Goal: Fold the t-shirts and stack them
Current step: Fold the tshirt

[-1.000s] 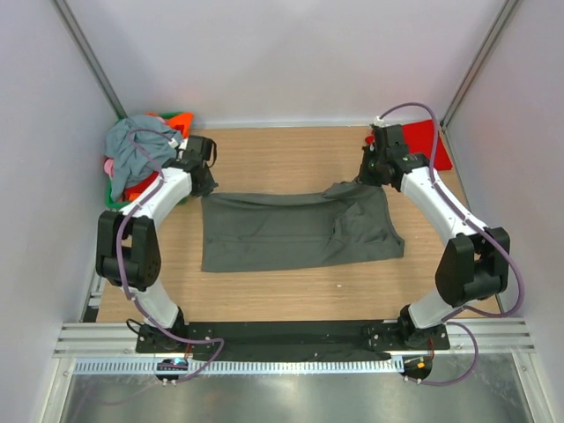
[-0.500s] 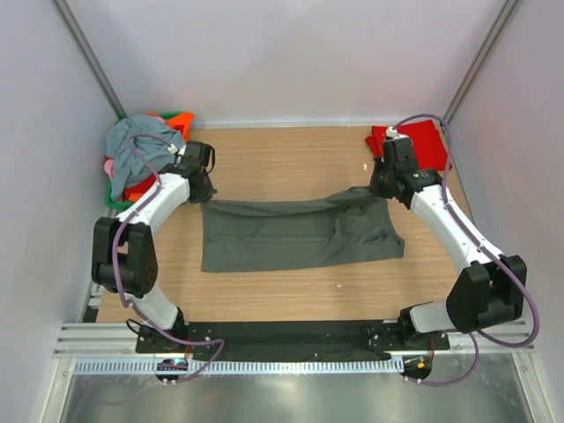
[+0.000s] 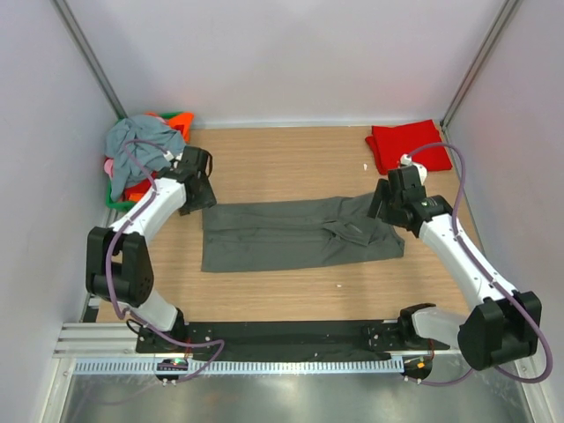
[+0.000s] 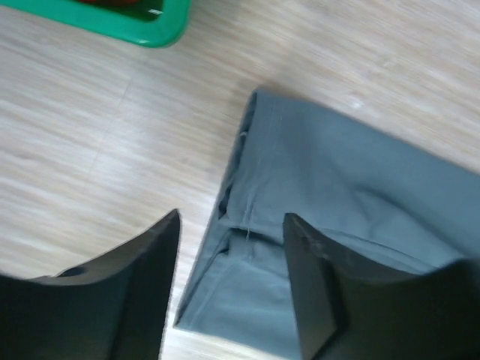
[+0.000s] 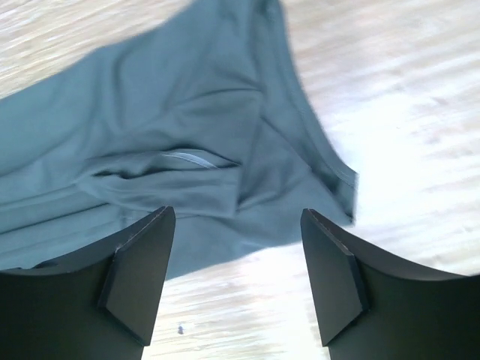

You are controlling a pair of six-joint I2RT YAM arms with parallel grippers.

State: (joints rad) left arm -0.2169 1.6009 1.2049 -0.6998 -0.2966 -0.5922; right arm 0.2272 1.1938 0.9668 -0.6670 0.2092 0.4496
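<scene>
A dark charcoal-grey t-shirt [image 3: 295,234] lies folded into a long band across the middle of the table. My left gripper [image 3: 202,195] hovers open over its left end, nothing between the fingers; the left wrist view shows that folded corner [image 4: 330,202] just below the gripper [image 4: 231,217]. Over the shirt's right end hangs my right gripper [image 3: 382,205], also open and empty. The right wrist view shows the sleeve and hem [image 5: 180,135] under the gripper [image 5: 236,214]. A bright red t-shirt [image 3: 407,145] lies folded at the back right corner.
A green basket [image 3: 113,199] stands at the back left, heaped with a blue-grey t-shirt [image 3: 141,145], an orange one [image 3: 181,119] and a pink one [image 3: 108,166]. Its rim [image 4: 142,26] shows in the left wrist view. White walls close in the table.
Both grippers have opened and let go of the grey shirt's far edge, which now lies flat. The right arm has drawn back to the right, uncovering the red shirt.
</scene>
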